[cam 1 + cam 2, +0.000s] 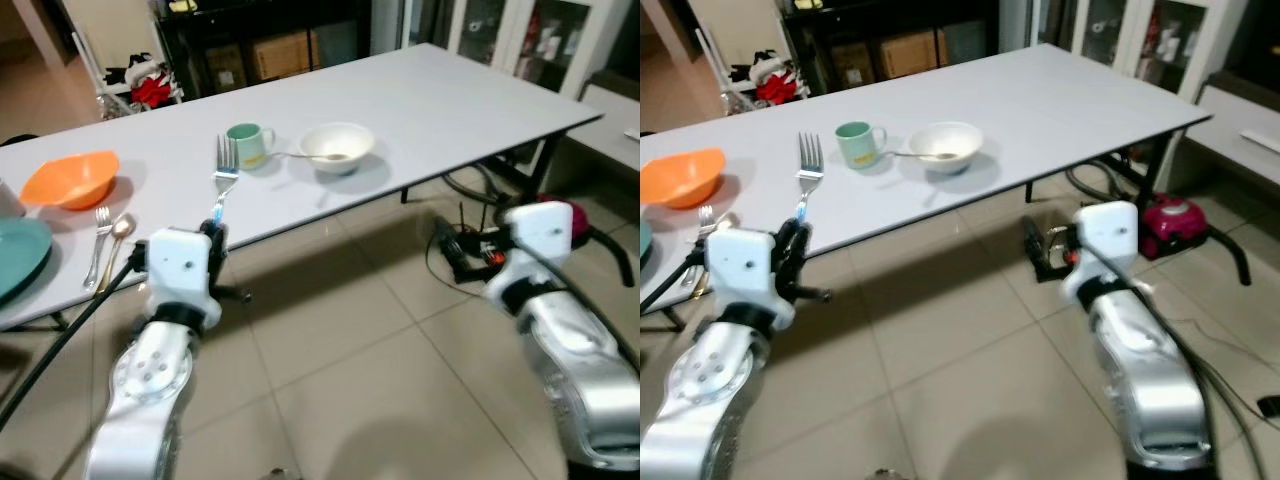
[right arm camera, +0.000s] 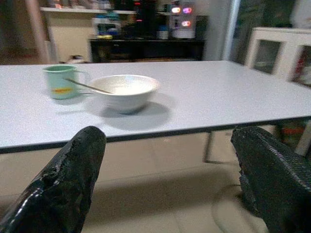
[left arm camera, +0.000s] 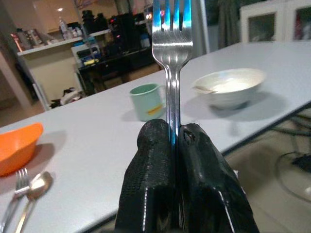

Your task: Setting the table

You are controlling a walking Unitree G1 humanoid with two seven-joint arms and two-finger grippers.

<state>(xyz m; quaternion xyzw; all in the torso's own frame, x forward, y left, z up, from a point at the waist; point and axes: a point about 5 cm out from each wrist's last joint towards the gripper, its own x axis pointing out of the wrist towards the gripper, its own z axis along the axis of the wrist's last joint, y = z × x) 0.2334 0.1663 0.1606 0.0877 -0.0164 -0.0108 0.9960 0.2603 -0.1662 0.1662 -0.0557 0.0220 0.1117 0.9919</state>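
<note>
The left gripper (image 1: 213, 232) is pinching a shiny steel fork (image 1: 225, 172) by its handle, jaws pressed tight on it, tines pointing up, just short of the near edge of the long pale grey surface (image 1: 450, 100). The right gripper (image 1: 1038, 250) is hanging over the tiled floor (image 1: 380, 350), above the level of the surface, its jaws spread wide and carrying nothing.

Part of the setting is looking done. At the robot's left, an orange plastic bowl (image 1: 70, 180) is sitting beside a teal plate (image 1: 20, 255), with a second fork (image 1: 99, 240) and a steel spoon (image 1: 117, 240) lying side by side just in front of the bowl. Further right, a mint green mug (image 1: 247, 145) is standing near a white ceramic bowl (image 1: 337, 147), which has a spoon (image 1: 305, 155) resting in it, its handle reaching toward the mug.

Judging by this, the white bowl's place is lacking a fork, so the held one is probably meant to go beside it. Placing it is what remains.
</note>
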